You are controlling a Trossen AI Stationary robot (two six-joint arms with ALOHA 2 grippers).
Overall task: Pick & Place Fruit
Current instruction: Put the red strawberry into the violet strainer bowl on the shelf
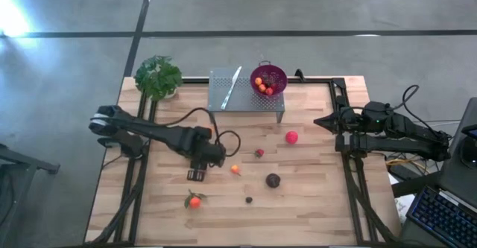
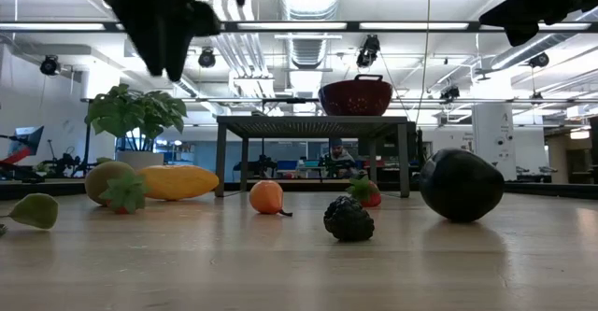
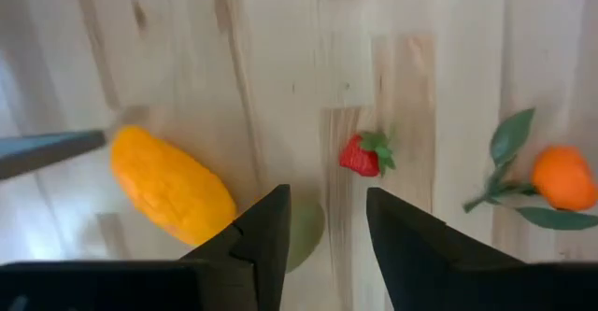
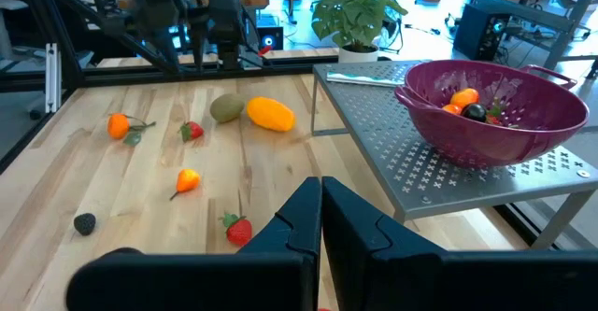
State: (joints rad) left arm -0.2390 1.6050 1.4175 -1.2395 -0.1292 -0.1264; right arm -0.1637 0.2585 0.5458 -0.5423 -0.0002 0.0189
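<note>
Left end effector: open, empty | elongated orange fruit: glossy, smooth | right end effector: seemingly closed, empty

No text, label, brand, number or sign can be read anywhere in these views.

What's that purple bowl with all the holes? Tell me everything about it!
It's a purple colander bowl, round and deep, with small holes through its wall and a handle on its rim. It looks like plastic. It stands upright on a grey perforated metal stand at the table's far edge, near a leafy plant. Inside lie a few small toy fruits, orange, red and dark. No gripper touches it.
</note>
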